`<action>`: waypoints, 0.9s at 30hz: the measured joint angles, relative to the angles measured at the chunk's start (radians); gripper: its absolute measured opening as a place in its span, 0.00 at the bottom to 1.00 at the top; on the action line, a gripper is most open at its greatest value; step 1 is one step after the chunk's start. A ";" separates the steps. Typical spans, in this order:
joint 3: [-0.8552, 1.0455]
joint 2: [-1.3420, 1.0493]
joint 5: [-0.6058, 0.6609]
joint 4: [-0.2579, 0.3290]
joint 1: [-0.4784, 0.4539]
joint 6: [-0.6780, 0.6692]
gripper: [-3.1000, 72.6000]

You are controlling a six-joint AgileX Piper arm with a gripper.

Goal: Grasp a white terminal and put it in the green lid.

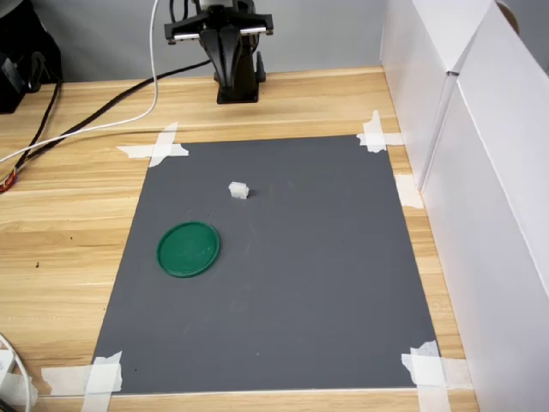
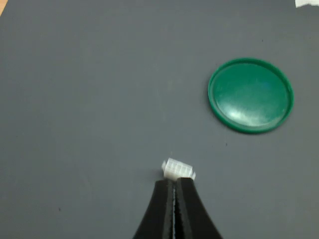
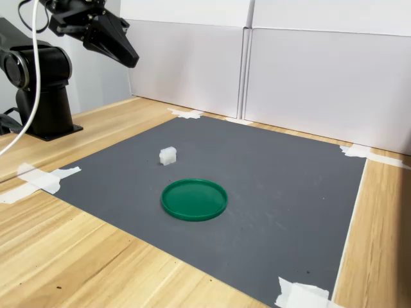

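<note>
Nothing grasped yet: the tiny white translucent plastic terminal (image 1: 238, 190) sits on the dark grey mat (image 1: 326, 283), near but apart from the flat round dark-green plastic lid (image 1: 189, 249), which lies empty. The black gripper (image 3: 130, 59) hangs high above the mat's edge, fingers pressed together on nothing. Pick-up and drop-off both remain. White tape strips (image 1: 156, 149) and white wall panels (image 3: 321, 77) stay well clear; the path looks open.

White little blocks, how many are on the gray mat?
1. The white terminal sits alone on the gray mat, apart from the green lid. None seem hidden.
</note>
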 joint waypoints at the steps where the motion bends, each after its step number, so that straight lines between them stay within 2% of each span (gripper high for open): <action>1: -0.024 0.030 0.008 0.000 0.000 0.000 0.02; 5: -0.125 0.134 0.098 -0.001 0.000 0.000 0.02; 10: -0.273 0.243 0.287 -0.002 0.000 0.000 0.02; 15: -0.383 0.307 0.378 -0.014 0.000 0.000 0.02; 24: -0.500 0.435 0.459 -0.221 0.000 -0.009 0.02; 27: -0.518 0.482 0.484 -0.258 0.000 -0.083 0.02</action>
